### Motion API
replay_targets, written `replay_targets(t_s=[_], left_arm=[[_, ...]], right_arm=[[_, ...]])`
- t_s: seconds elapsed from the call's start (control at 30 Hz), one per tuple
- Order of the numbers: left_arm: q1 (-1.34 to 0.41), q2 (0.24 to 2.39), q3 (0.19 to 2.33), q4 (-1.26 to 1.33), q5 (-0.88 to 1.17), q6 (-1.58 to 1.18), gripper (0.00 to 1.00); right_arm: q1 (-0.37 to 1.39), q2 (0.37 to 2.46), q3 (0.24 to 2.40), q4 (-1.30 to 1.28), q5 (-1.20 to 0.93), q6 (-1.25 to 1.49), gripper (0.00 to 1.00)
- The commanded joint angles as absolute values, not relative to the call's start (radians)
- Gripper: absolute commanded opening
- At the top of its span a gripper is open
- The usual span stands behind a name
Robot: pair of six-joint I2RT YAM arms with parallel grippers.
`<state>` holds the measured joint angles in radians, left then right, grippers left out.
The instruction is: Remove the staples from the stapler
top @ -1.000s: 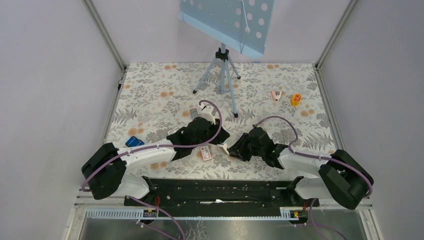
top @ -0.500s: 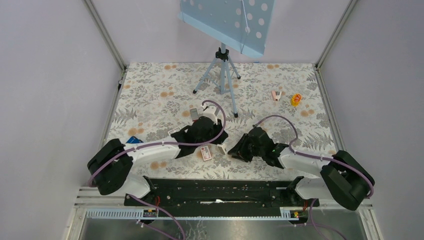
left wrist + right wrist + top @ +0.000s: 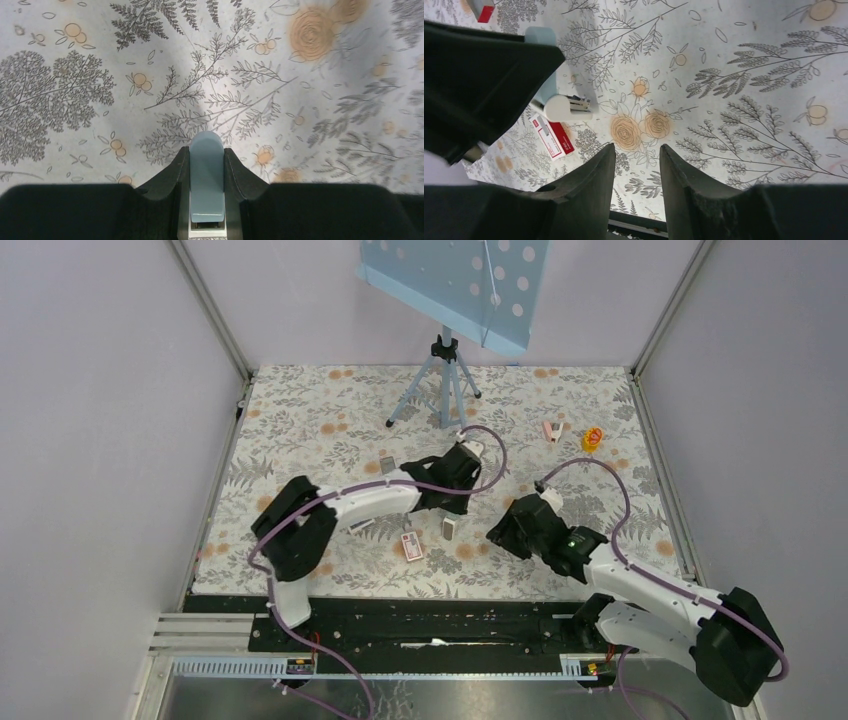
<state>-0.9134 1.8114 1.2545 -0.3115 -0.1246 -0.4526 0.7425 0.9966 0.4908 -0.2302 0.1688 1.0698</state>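
Now the left gripper (image 3: 206,150) is clamping a pale blue stapler (image 3: 206,192) by its sides, just right of the red-and-white box (image 3: 411,545). Its nose is poking past the fingers, probably so the grey metal part (image 3: 579,103) at its end is staying reachable. The right gripper (image 3: 637,147) is hanging empty, fingers apart, farther right of the box. The pink stapler (image 3: 551,430) is lying untouched on the tabletop (image 3: 300,420), well beyond the box to the far right, and no staples are showing. Against a second ago, the left arm is reaching in from a swung-round shoulder, and the right gripper is backing off and widening.
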Motion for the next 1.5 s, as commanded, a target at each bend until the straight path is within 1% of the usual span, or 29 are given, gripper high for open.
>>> replay_targets(t_s=[0.0, 0.17, 0.4, 0.63, 0.93, 1.03, 1.13, 1.27, 1.47], left_arm=[[-0.914, 1.929, 1.423, -0.576, -0.13, -0.365, 0.0], [-0.914, 2.002, 1.498, -0.661, -0.178, -0.335, 0.0], [-0.916, 1.974, 1.461, -0.577, -0.202, -0.352, 0.0], [-0.916, 1.855, 1.416, -0.532, -0.121, -0.342, 0.0], [-0.917, 1.682, 1.373, -0.596, -0.046, -0.343, 0.0], [-0.916, 1.623, 1.348, -0.595, -0.027, -0.354, 0.0], [-0.917, 1.544, 1.291, -0.534, -0.005, -0.344, 0.0], [-0.917, 1.376, 1.166, -0.346, 0.056, -0.337, 0.0], [-0.915, 1.114, 0.99, -0.017, 0.094, -0.382, 0.0]], right_arm=[[0.746, 0.952, 0.474, -0.285, 0.239, 1.075, 0.45], [0.746, 0.93, 0.447, -0.261, 0.236, 1.092, 0.46], [0.746, 0.94, 0.457, -0.262, 0.228, 1.082, 0.47], [0.746, 0.913, 0.459, -0.285, 0.248, 1.074, 0.47], [0.746, 0.889, 0.463, -0.278, 0.264, 1.046, 0.48], [0.746, 0.876, 0.464, -0.243, 0.255, 1.003, 0.49], [0.746, 0.845, 0.453, -0.123, 0.186, 0.895, 0.51], [0.746, 0.762, 0.419, 0.178, -0.007, 0.758, 0.54], [0.746, 0.7, 0.345, 0.565, -0.255, 0.53, 0.64]])
